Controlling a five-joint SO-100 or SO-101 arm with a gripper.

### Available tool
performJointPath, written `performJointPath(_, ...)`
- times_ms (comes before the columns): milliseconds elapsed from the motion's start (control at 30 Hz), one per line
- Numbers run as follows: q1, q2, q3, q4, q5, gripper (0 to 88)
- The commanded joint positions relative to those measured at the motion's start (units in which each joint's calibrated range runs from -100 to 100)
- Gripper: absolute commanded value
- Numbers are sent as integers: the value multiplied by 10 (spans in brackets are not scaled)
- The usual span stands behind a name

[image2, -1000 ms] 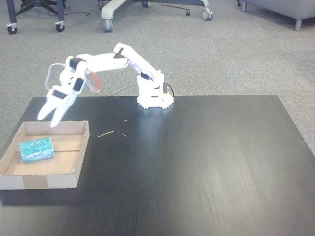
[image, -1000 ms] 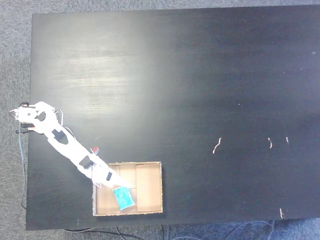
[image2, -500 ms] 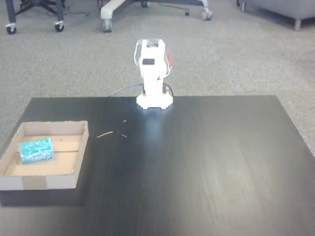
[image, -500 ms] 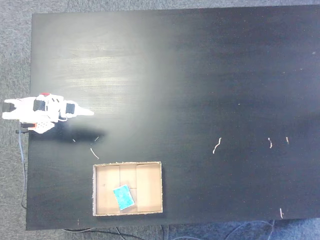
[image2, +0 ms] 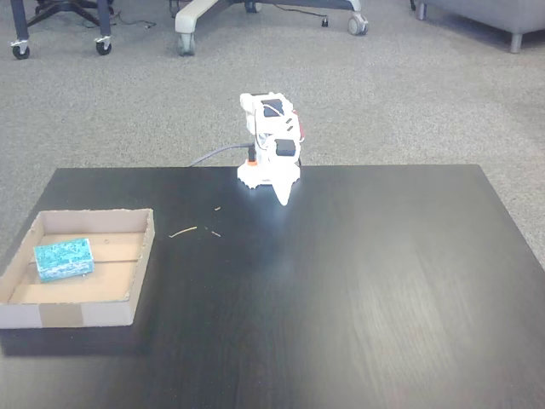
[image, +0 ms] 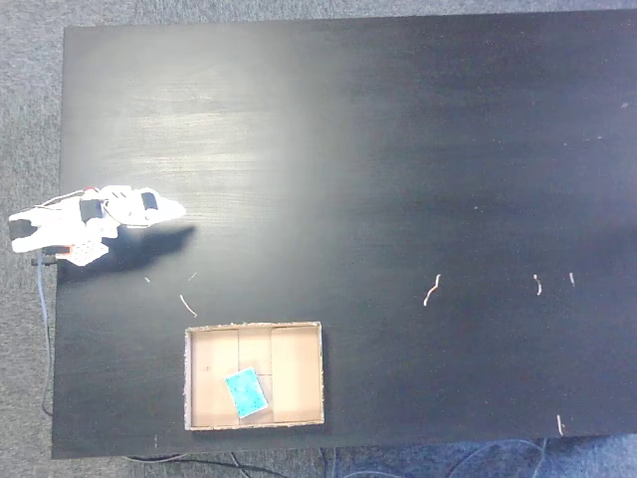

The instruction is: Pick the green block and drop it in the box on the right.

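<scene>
The green block lies flat on the floor of the box, near its front wall in the top-down fixed view. From the front fixed view the green block rests at the left end of the box. My white arm is folded back over its base at the table's edge, far from the box. My gripper reads as a single narrow tip with nothing in it. In the front fixed view the gripper points down at the table just in front of the base.
Small pale scraps lie on the black table, some near the box. A cable hangs off the table edge by the base. Chair bases stand on the carpet behind.
The arm has pulled back from above the box and folded over its base, then tipped the gripper down toward the table. The green block has stayed in the box.
</scene>
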Motion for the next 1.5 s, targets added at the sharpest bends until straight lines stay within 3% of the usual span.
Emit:
performJointPath(0, 19, -3, 14, 13, -7, 1)
performJointPath(567, 32, -3, 14, 13, -42, 2)
performJointPath(1467, 36, -3, 14, 14, -44, 2)
